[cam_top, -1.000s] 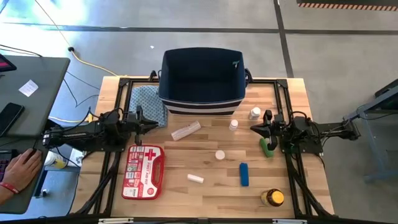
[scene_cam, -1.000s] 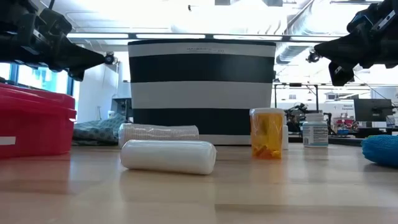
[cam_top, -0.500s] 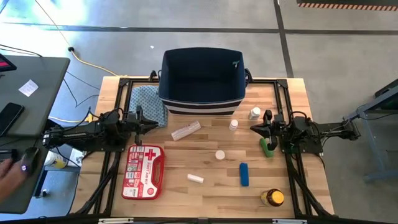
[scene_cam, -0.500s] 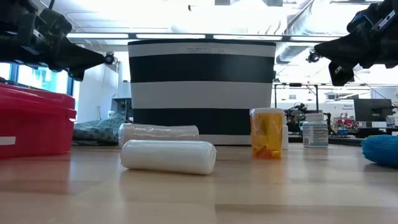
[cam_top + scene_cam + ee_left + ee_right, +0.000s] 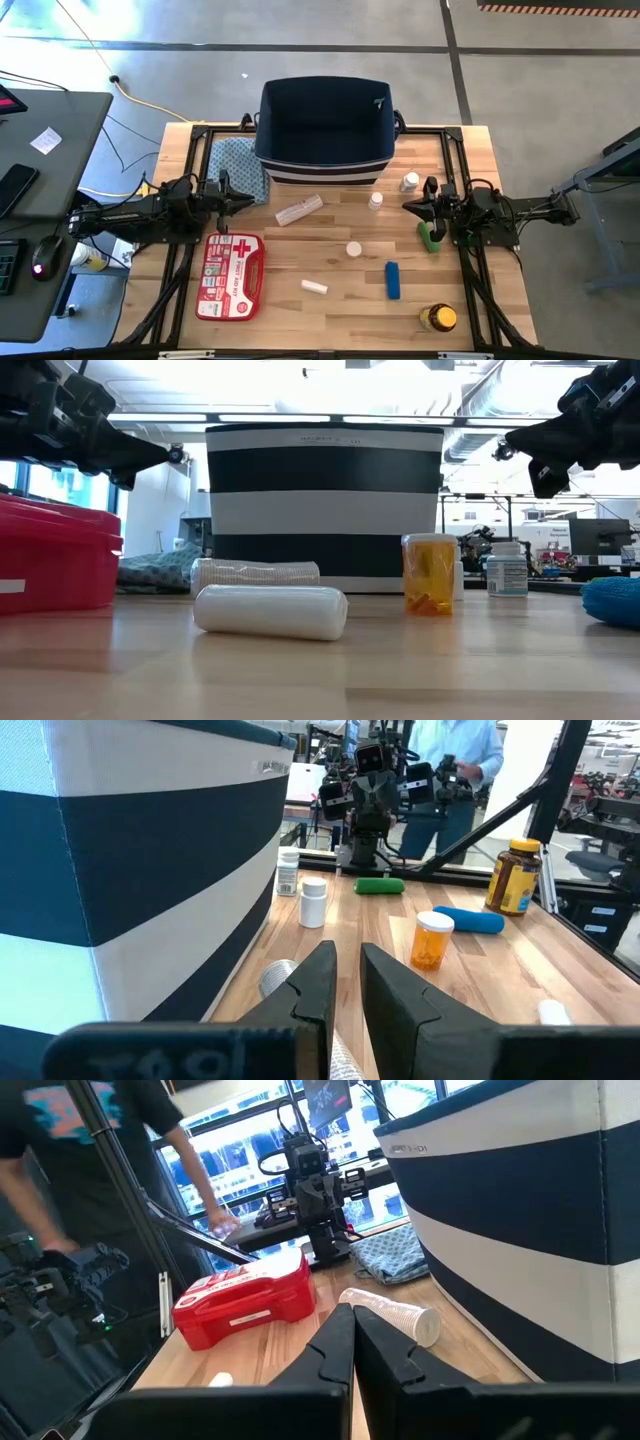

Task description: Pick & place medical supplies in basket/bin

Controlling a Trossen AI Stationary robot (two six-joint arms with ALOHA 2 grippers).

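The navy basket [image 5: 325, 125] with a white stripe stands at the table's far middle. The red first-aid kit [image 5: 230, 275] lies flat at the near left. A white roll [image 5: 299, 210], two white bottles [image 5: 410, 181] [image 5: 376, 199], a white-capped vial [image 5: 353, 249], a white tube [image 5: 314, 287], a green cylinder [image 5: 430, 238], a blue cylinder [image 5: 392, 280] and a yellow-capped amber bottle [image 5: 438, 318] rest on the wood. My left gripper [image 5: 243, 197] hovers part open at the left, above the kit's far end. My right gripper [image 5: 408, 206] hovers shut at the right, beside the green cylinder.
A blue-green patterned cloth [image 5: 238, 163] lies left of the basket. Black frame rails [image 5: 190, 130] border the table. A desk [image 5: 50, 150] with a mouse and a phone stands to the left. A person shows beyond the table in the right wrist view [image 5: 60, 1170].
Both arms have kept still and nothing on the table has moved. A person's hand at the desk left of the table has drawn back out of view.
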